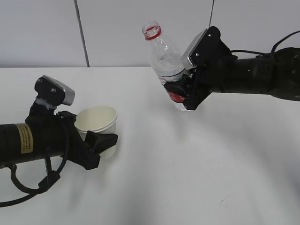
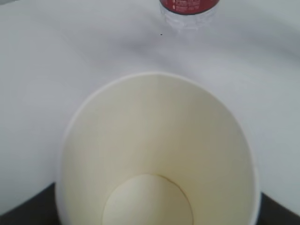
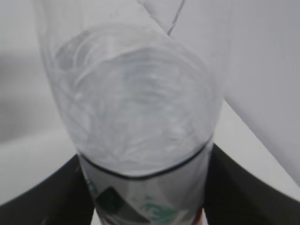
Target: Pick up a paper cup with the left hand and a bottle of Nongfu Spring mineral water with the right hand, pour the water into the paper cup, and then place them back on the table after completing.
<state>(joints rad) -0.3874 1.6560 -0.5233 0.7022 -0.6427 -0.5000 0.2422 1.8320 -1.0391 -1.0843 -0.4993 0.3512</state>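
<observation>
Paper cup (image 1: 97,123) sat low over the white bench (image 1: 187,178), mouth up, inside looked dry, pinched by left tool (image 1: 101,140) closed on its lower wall. Bottle (image 1: 165,65) was up in the air at about 2 o'clock from the cup, well apart, uncapped, neck leaning toward 11 o'clock, water (image 3: 136,117) inside. Right tool (image 1: 180,96) clamped its labelled lower half, coming in from 3 o'clock.

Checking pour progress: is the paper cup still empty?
Empty: the left wrist view shows the paper cup with a dry, bare bottom and no water inside.
</observation>
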